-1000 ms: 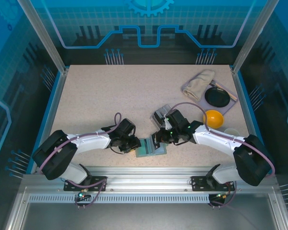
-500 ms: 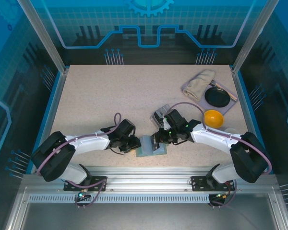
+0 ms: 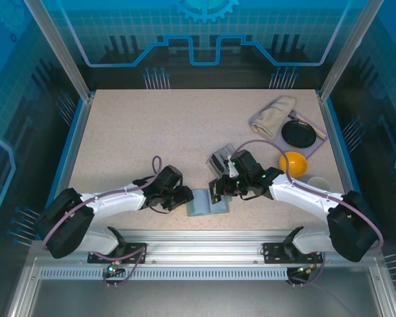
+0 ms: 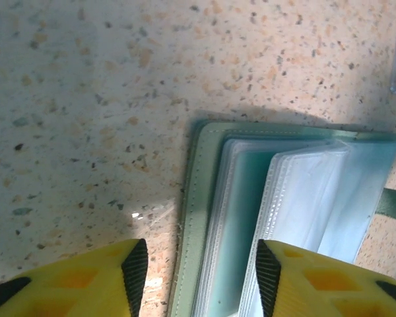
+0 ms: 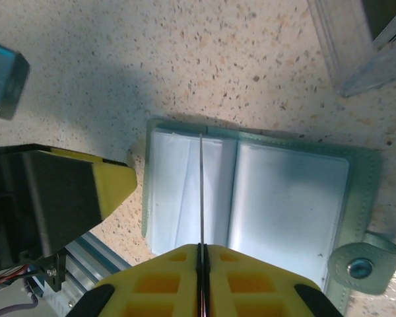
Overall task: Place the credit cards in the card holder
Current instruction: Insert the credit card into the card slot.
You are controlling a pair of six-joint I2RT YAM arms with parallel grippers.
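Card (image 5: 201, 191) edge-on, face visible in top view, pinched by right gripper (image 5: 203, 249) | left gripper (image 4: 201, 264) released | card holder (image 5: 290, 191) part-covered

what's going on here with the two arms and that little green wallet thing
Two robot arms are loading cards into a card holder, which lies open on the table near its front edge. The right fingers are shut on a credit card, held edge-on over the holder's clear sleeves; whether its edge has entered one is hard to tell. The left fingers are open over the holder's cover edge, gripping nothing.
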